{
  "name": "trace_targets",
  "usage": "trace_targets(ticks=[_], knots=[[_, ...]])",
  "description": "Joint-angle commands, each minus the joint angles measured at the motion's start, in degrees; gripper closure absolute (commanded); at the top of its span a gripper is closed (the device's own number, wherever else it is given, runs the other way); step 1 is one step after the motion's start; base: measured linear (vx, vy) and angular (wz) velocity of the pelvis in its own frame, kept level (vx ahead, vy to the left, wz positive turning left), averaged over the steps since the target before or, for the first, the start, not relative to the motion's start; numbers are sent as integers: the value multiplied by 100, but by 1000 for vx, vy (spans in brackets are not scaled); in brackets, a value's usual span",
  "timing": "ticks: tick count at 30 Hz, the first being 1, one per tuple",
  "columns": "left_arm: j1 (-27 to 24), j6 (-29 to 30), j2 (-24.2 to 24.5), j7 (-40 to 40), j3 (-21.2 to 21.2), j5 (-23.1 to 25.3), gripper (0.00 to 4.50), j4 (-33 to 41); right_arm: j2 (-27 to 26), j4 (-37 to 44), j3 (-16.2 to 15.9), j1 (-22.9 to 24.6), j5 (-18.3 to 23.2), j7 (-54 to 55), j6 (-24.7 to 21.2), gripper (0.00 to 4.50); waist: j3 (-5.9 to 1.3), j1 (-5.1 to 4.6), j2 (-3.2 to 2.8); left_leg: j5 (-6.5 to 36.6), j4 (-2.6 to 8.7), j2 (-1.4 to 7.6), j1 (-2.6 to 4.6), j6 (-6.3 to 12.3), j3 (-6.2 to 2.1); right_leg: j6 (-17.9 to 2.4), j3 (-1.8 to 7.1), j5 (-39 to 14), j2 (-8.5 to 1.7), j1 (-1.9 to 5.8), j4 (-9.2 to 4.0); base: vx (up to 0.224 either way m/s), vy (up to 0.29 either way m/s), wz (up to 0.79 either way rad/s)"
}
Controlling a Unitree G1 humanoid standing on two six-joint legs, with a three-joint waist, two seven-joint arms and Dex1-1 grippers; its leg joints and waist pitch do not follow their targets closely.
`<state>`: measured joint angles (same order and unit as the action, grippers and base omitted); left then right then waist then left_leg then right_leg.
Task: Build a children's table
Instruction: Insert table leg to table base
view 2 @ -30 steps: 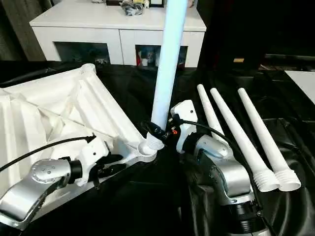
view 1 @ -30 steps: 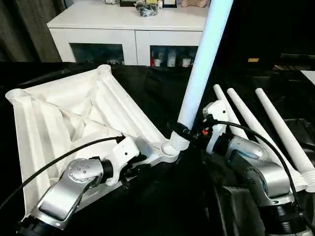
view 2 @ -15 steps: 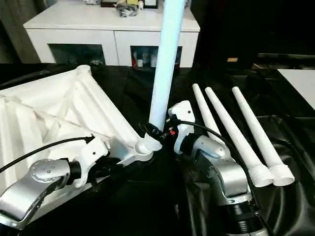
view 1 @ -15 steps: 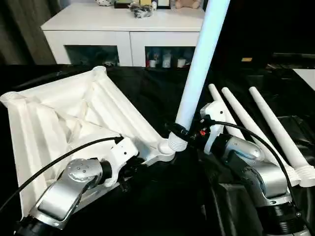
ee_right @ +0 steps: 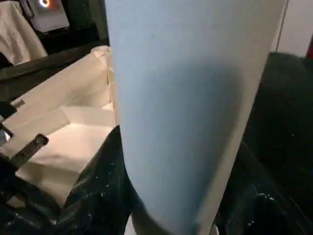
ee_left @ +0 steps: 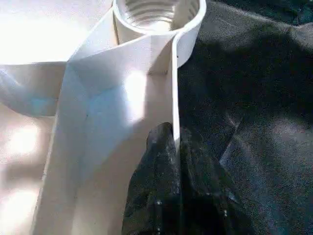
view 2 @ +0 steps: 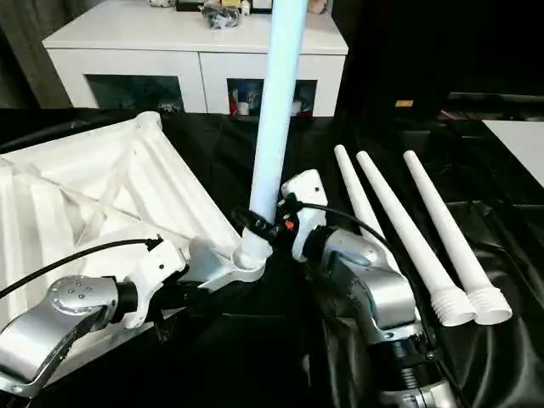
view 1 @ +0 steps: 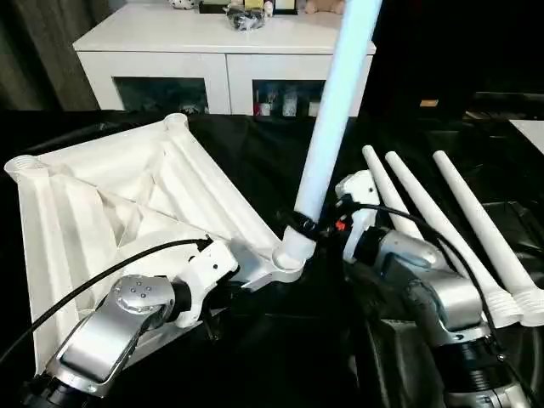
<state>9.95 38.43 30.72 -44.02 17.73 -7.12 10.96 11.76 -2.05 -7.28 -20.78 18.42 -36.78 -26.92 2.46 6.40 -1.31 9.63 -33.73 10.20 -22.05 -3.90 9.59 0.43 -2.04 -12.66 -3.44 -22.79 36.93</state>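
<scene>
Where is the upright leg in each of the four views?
Left eye view: upright leg, centre, its foot in the corner socket.
Right eye view: leg, centre, above the same socket.
Left wrist view: no leg; a socket at the tabletop rim.
Right wrist view: leg, close, between black fingers.
Shared landmark: tabletop.

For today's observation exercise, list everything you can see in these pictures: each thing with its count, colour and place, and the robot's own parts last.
Tabletop: one, white, upside down on the black cloth, left.
Upright leg: one, white, standing in the tabletop's near corner socket.
Loose legs: three, white, lying side by side, right.
Cloth: one, black, under everything.
Cabinet: one, white, behind, small items on top.
Left gripper: black, shut on the tabletop's rim.
Right gripper: black, closed around the upright leg's base.
Forearms: two, silver, foreground.
</scene>
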Motion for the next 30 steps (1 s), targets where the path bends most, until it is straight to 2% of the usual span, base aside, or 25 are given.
trace_targets(ticks=[1,5,6,7,8,10,12,16,17,20,24,28,30], knots=[[23,65,-39,111,-23,-1,449,-175,-27,-41,8,-173,77,-30,-44,263,-280,-4,-10,1744,440,236,112,-169,-103,-838,261,-1527,-396,161,-578,0,0,0],[84,83,-159,222,-133,-25,450,-235,-97,-160,43,-230,194,-123,-159,264,-275,2,0,1741,438,233,111,-149,-100,-809,264,-1603,-398,157,-589,0,0,0],[104,89,-184,226,-160,-48,450,-228,-106,-236,12,-248,180,-166,-165,264,-273,-12,25,1740,440,232,106,-138,-99,-811,261,-1655,-399,162,-589,0,0,0],[122,76,-204,238,-178,-51,450,-225,-108,-323,-31,-268,148,-202,-152,264,-278,-10,8,1750,437,232,109,-143,-102,-816,259,-1715,-405,156,-591,0,0,0],[152,49,-232,278,-197,-36,450,-256,-109,-412,-65,-301,112,-226,-132,264,-270,-21,54,1750,438,235,110,-135,-92,-805,260,-1753,-401,149,-606,0,0,0],[164,-29,-243,301,-175,7,450,-283,-147,-600,-121,-370,39,-239,-55,264,-276,-12,46,1671,433,237,103,-125,-98,-803,262,-1740,-414,151,-595,0,0,0],[141,-22,-308,361,-188,-6,450,-300,-223,-765,-154,-443,-11,-223,-10,264,-279,-15,77,1587,432,236,91,-106,-93,-799,260,-1678,-413,163,-589,0,0,0],[134,-47,-313,391,-170,47,450,-267,-279,-830,-163,-504,-2,-211,-24,264,-288,-9,52,1486,428,240,85,-82,-91,-800,262,-1573,-413,165,-578,0,0,0],[135,-40,-327,390,-170,49,450,-249,-300,-904,-161,-548,-6,-214,0,264,-289,-12,71,1457,426,239,83,-73,-86,-803,262,-1517,-408,166,-575,0,0,0],[134,-26,-339,399,-174,35,450,-219,-316,-1012,-164,-580,-34,-217,63,264,-283,-15,61,1489,426,239,89,-72,-84,-822,259,-1535,-410,161,-575,0,0,0],[179,-185,-392,386,-225,-13,450,-246,-368,-1179,-66,-627,3,-183,126,264,-273,-15,62,1566,431,236,91,-78,-83,-800,264,-1701,-415,153,-596,0,0,0],[190,-265,-383,298,-231,-58,450,-212,-382,-1332,79,-674,23,-163,191,264,-285,-9,29,1538,431,240,92,-96,-89,-819,263,-1561,-411,154,-580,0,0,0],[182,-280,-367,278,-230,-53,450,-218,-386,-1393,117,-701,29,-155,223,264,-290,-14,39,1533,431,238,93,-99,-87,-839,256,-1508,-404,159,-575,0,0,0]])
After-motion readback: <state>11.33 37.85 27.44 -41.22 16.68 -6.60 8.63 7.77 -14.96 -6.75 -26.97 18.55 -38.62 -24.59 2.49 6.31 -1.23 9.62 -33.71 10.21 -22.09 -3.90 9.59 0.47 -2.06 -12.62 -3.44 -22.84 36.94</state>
